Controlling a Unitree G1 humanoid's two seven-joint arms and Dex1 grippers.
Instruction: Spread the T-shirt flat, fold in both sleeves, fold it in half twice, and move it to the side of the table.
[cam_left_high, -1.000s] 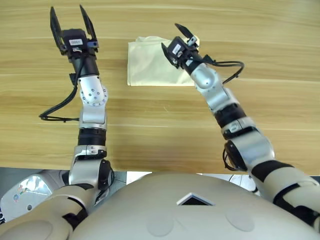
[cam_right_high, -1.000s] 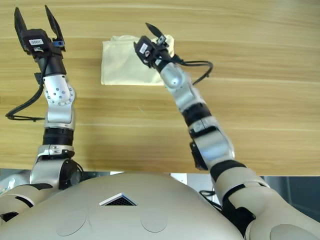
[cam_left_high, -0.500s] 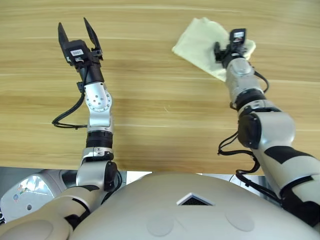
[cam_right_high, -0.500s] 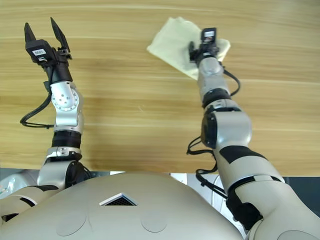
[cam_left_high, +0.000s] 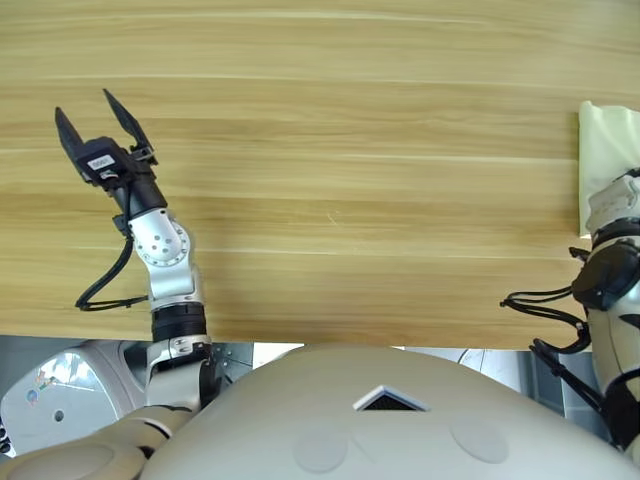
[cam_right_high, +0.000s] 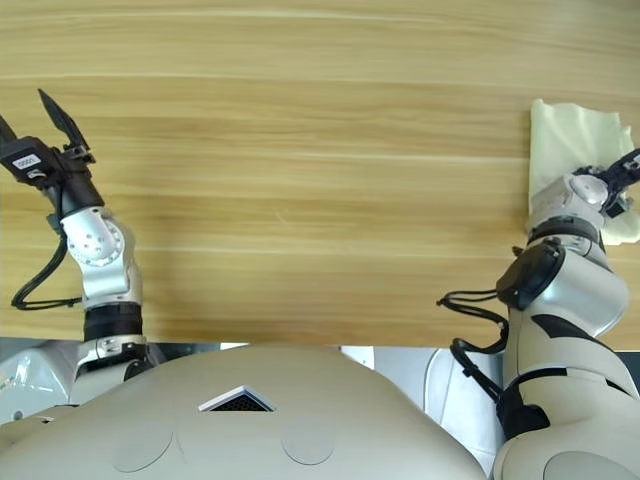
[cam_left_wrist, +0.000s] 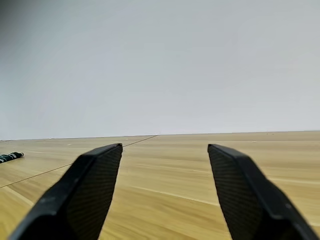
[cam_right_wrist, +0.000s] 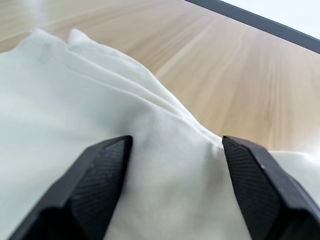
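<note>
The T-shirt (cam_right_high: 572, 140) is pale yellow and lies folded into a small pad at the far right side of the wooden table (cam_left_high: 350, 150). My right gripper (cam_right_high: 616, 186) rests on the pad's near right part. In the right wrist view this gripper (cam_right_wrist: 177, 140) is open, with both fingers (cam_right_wrist: 100, 185) pressed flat on the cloth (cam_right_wrist: 75, 95) and nothing pinched between them. My left gripper (cam_left_high: 88, 108) is open and empty, held above the table's left side, far from the shirt. Bare wood lies ahead of it in the left wrist view (cam_left_wrist: 165, 147).
The table's near edge (cam_left_high: 350, 340) runs just in front of my arms. Its dark rim (cam_right_wrist: 250, 20) lies close beyond the shirt in the right wrist view. A small dark object (cam_left_wrist: 10, 157) lies far off on the wood.
My right arm has swept the folded T-shirt from the table's far middle over to its right side. My left arm has drawn back toward me and to the left, still open.
</note>
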